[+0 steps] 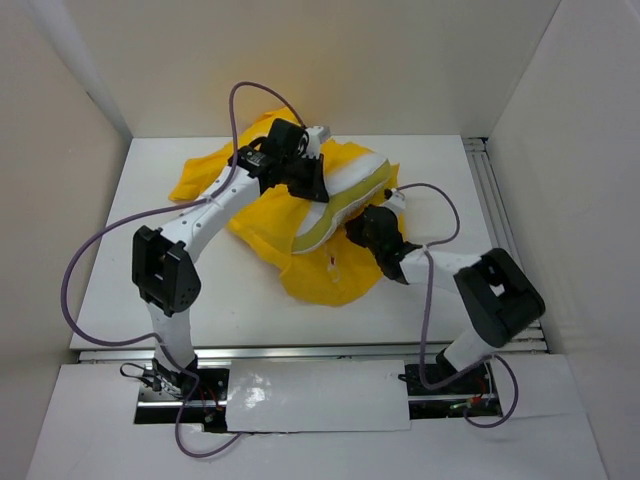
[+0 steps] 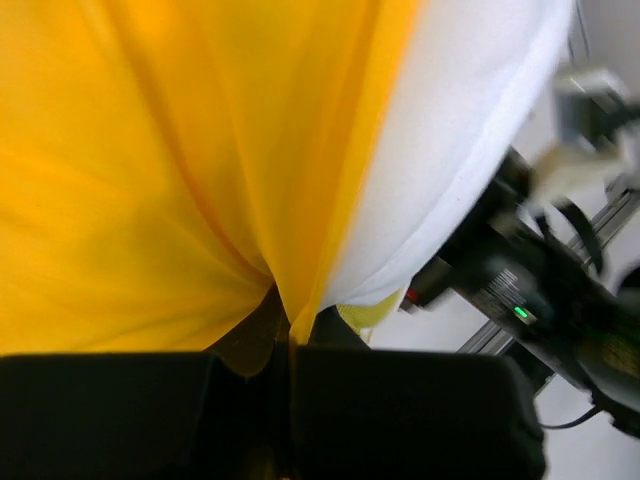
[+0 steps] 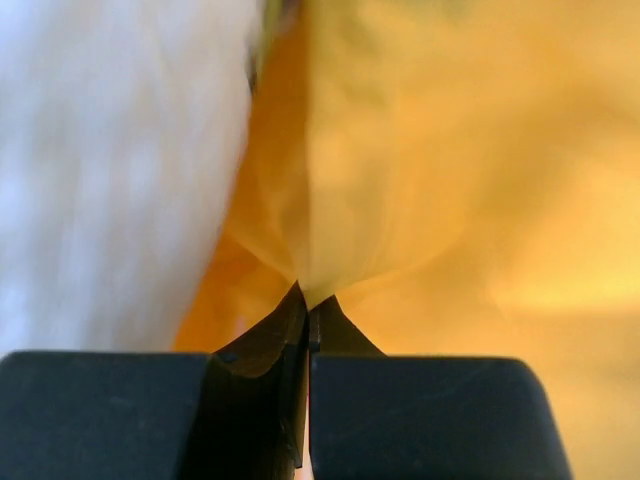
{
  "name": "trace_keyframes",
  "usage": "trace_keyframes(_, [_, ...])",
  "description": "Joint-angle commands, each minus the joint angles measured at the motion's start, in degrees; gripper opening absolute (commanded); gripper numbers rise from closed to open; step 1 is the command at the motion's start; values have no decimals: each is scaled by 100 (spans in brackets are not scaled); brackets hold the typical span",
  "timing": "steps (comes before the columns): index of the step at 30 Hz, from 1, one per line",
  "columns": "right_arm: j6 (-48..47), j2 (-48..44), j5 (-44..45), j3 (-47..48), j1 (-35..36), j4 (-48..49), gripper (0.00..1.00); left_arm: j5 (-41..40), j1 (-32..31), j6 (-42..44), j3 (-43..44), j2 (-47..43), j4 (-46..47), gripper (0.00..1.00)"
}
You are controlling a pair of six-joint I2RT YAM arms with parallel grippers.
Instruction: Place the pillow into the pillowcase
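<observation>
Starting nearest the bases, what has the right claw [image 3: 308, 322] got?

Its two black fingers [image 3: 430, 415] are pressed together on a pinch of the yellow pillowcase [image 3: 450, 200]. The cloth fans up out of the tips in folds. The white pillow [image 3: 110, 170] sits just beside that pinch, on the left of the wrist view, blurred.

And seen from above?

That claw is at the right side of the heap, where the pillow's near end meets the yellow cloth. The heap lies about mid-table [image 1: 250, 310].

What about the left claw [image 2: 290, 345]?

Closed as well, with a tuck of the same yellow cloth nipped between its fingers. The pillow bulges just to the right of it, and the right arm [image 2: 520, 290] shows beyond.

Where is it in the overhead view?

Farther back, over the left side of the pillow.

So where is the pillow?

Lying slantwise on the spread pillowcase, between the two claws. Its near end looks yellow-green; whether that end is inside the case I cannot tell. Yellow cloth spreads out past it on the left and at the back.
</observation>
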Motion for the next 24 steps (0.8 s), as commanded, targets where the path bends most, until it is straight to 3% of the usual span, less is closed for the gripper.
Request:
trace_keyframes(1, [-226, -1143, 227, -670, -8, -575, 0, -221, 535, -508, 82, 82, 654, 0])
trace_keyframes(3, [-488, -1987, 96, -943, -70, -1067, 0, -887, 650, -753, 143, 327, 656, 0])
trace_keyframes(6, [-613, -3164, -237, -1390, -429, -1865, 0, -1146, 783, -808, 345, 653, 516, 0])
trace_keyframes(9, [-700, -4333, -572, -1533, -623, -2184, 0, -1347, 853, -808, 407, 707, 463, 0])
trace_keyframes(11, [-762, -4974, -704, -1585, -729, -2272, 0, -2031, 757, -878, 345, 707, 463, 0])
trace_keyframes(15, [-1350, -5601, -1537, -1436, -992, -2274, 0, -3619, 344, -746, 406, 1005, 235, 0])
trace_keyframes(20, [-1695, -5725, -2934, -1243, -1177, -1975, 0, -3273, 107, -746, 960, 1918, -55, 0])
trace_keyframes(24, [-1879, -5777, -3393, -1242, -1283, -1974, 0, -3537, -201, -808, 1048, 2131, -179, 0])
